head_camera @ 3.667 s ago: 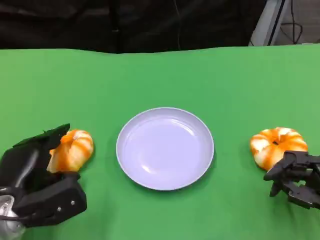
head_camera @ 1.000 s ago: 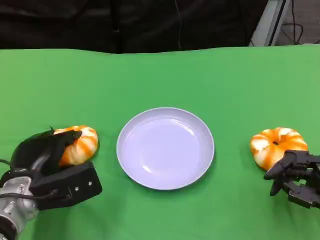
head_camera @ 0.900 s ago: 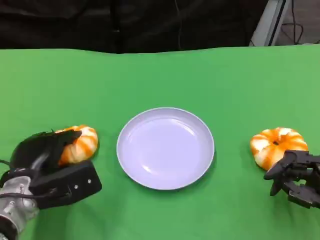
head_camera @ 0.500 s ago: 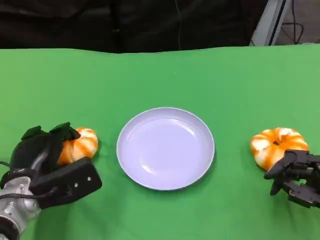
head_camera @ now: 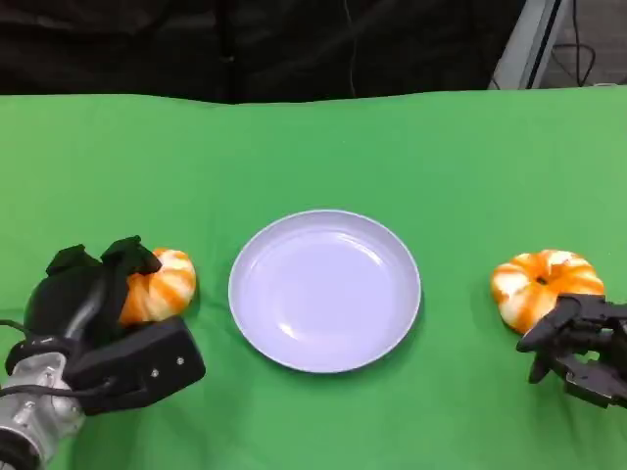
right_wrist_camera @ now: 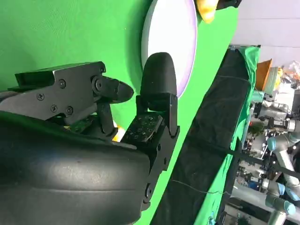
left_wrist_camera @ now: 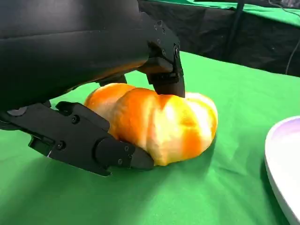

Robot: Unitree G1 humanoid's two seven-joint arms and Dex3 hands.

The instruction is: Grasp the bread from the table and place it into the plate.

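A: Starting at the left, where does the glazed orange-and-white bread roll (head_camera: 157,287) sit relative to the black left hand (head_camera: 93,313)?

B: It rests on the green table (head_camera: 313,147), toward one o'clock from that hand. In the left wrist view the fingers (left_wrist_camera: 93,145) wrap it from both sides, one low against its base and one pressing its top, so I judge the roll gripped but not lifted.

A: Its long axis?

B: Roughly nine to three o'clock across the table.

A: And the round pale lilac plate (head_camera: 325,223)?

B: Just beside the roll at three o'clock, with nothing in it. The carry is a short sweep that way, and the left hand is the nearer one for it.

A: Further right?

B: A second orange-and-white bread roll (head_camera: 544,284) lies on the table, well apart from the plate. The black right hand (head_camera: 578,352) sits at its five o'clock, fingers curled, holding nothing; touching or just short I cannot tell.
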